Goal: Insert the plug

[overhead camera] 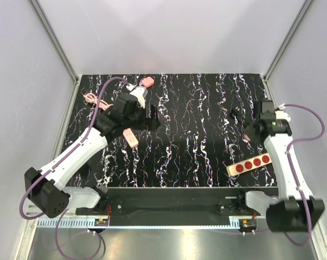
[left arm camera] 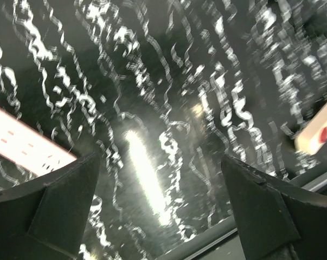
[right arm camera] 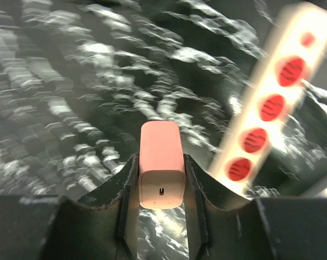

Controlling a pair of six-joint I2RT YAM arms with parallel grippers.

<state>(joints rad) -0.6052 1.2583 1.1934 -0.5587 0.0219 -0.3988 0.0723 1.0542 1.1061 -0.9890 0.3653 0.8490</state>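
Observation:
My right gripper (right arm camera: 162, 179) is shut on the plug (right arm camera: 161, 157), a pink rounded block with a small slot in its near face, and holds it above the dark marbled table. The beige strip with red sockets (right arm camera: 271, 103) lies nearer the table's front edge than the plug, apart from it. From above, the strip (overhead camera: 250, 162) lies near the table's front right, with my right gripper (overhead camera: 242, 129) behind it. My left gripper (overhead camera: 151, 116) is open and empty over the table's left middle; in the left wrist view (left arm camera: 160, 211) only table shows between its fingers.
A small pale pink strip (overhead camera: 130, 138) lies beside my left arm and shows in the left wrist view (left arm camera: 22, 141). A pinkish-red piece (overhead camera: 147, 81) and a coiled pink cord (overhead camera: 90, 98) lie at the back left. A metal rail (overhead camera: 168, 203) runs along the front edge.

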